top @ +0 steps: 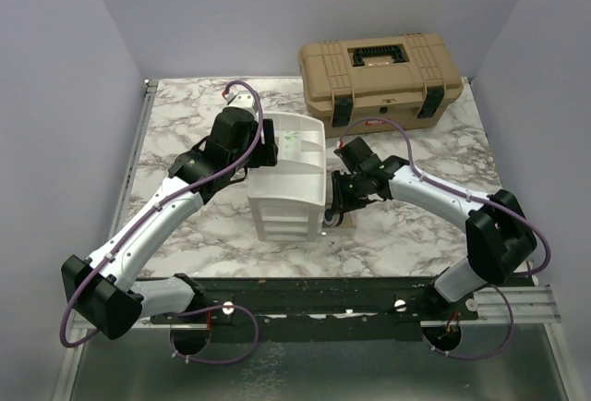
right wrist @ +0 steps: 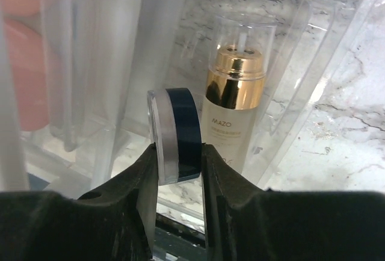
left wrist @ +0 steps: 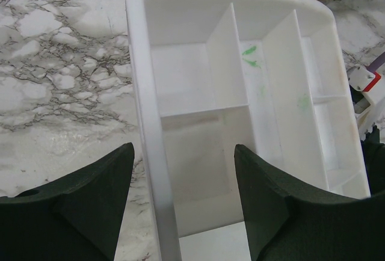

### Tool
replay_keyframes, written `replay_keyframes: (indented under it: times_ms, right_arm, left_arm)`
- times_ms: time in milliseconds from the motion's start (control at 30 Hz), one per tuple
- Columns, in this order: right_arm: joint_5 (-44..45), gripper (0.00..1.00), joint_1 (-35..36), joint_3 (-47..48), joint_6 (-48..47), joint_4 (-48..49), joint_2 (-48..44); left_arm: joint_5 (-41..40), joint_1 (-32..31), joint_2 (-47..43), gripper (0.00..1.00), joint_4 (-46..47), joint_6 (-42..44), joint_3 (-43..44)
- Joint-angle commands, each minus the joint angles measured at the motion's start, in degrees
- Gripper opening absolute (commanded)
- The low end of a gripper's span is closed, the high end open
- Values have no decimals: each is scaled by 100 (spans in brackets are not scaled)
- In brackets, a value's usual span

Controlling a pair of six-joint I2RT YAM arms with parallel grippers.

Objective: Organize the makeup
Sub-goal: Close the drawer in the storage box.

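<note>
In the right wrist view my right gripper (right wrist: 179, 165) is shut on a round compact (right wrist: 177, 135) with a dark blue body and a clear lid, held on edge between the pads. Behind it stands a frosted pump bottle (right wrist: 231, 116) with a gold collar, inside a clear plastic organizer (right wrist: 313, 80). Pink shapes (right wrist: 24, 68) show blurred through translucent plastic at the left. From above, the right gripper (top: 334, 205) is low beside the right side of the white drawer unit (top: 286, 184). My left gripper (left wrist: 183, 204) is open, its fingers straddling the left wall of the unit's top tray (left wrist: 141, 80).
The top tray is split into several compartments with faint green smears (left wrist: 249, 56). A tan toolbox (top: 379, 73) stands shut at the back right. Marble tabletop (top: 185, 124) surrounds the unit; grey walls close in on the left, right and back.
</note>
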Motion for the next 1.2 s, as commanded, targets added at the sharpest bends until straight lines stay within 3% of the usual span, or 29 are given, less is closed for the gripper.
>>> replay_keyframes:
  times_ms: [0,200,367,600,767,933,1167]
  right_arm:
    - [-437,27,41,-95,165,396,-164]
    - [-730,28,39,-454,757,1188,-25]
    - [-360,50,40,-451,982,1114,-43]
    - [234,71,35,-238,809,505,-813]
    - [1410,73,39,-207,973,193,-1359]
    - [2459,82,-3,-402,1775,-161,-1370]
    - [2087,75,-316,-990,2660,218,-1335]
  left_arm:
    - [55,9,74,69,-247,60,27]
    - [88,5,79,69,-234,57,11]
    - [106,7,33,69,-240,45,-6]
    - [88,5,-13,69,-240,26,-33]
    - [95,7,-34,69,-240,31,-46]
    - [174,5,-35,69,-242,27,-59]
    - [259,5,5,69,-240,25,-53]
